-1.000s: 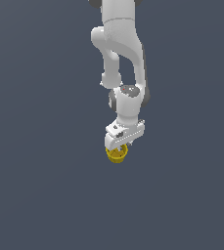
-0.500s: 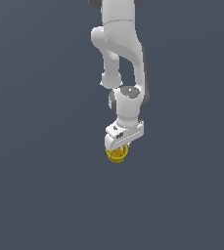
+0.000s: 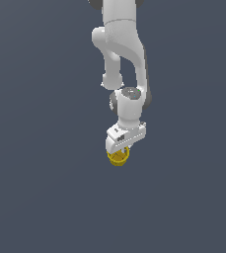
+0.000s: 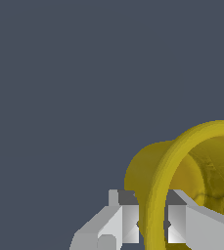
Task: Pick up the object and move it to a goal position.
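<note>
Your gripper point(image 3: 118, 151) is clamped on the yellow cup point(image 3: 118, 157), which sits right under the wrist.

In the exterior view you see the white arm point(image 3: 126, 54) reaching down from the top edge, its hand pointing downward, with the cup poking out just below the fingers against plain dark grey ground point(image 3: 35, 148). In the wrist view you see the two fingers point(image 4: 118, 222) closed narrowly on the cup's rim point(image 4: 155, 205), one pad outside the wall and one inside the hollow mouth, both touching it; the cup is upright, its opening facing up.
</note>
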Available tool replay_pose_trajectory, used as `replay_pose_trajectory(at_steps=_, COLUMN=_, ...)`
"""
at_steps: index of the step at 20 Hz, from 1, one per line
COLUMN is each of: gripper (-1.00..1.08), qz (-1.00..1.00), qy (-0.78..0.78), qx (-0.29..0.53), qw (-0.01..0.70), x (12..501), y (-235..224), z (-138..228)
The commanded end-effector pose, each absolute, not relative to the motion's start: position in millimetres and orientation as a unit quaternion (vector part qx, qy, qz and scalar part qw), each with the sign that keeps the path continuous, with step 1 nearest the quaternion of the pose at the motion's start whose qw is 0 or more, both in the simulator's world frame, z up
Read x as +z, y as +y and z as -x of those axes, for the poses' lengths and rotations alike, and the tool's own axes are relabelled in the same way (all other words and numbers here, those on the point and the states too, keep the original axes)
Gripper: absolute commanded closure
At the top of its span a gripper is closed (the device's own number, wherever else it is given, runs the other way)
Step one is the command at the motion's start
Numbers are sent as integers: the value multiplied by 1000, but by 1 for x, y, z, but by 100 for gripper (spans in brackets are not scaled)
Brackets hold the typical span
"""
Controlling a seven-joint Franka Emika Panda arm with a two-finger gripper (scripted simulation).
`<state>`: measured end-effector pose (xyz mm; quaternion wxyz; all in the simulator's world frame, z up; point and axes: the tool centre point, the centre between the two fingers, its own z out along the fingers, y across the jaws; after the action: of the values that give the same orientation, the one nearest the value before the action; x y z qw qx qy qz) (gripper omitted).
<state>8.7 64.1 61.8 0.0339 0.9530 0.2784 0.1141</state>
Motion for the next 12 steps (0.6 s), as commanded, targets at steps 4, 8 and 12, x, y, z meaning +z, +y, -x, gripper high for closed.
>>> replay_pose_trajectory(at_steps=4, gripper=108, qz=-953, qy=278, qx=116, qw=34, x=76, y=65, z=-27)
replay_pose_trajectory(at_steps=8, gripper=108, qz=-953, qy=278, qx=116, qw=34, x=89, y=65, z=-46)
replay_pose_trajectory(at_steps=12, gripper=108, qz=-953, qy=278, qx=116, qw=33, x=104, y=65, z=-68)
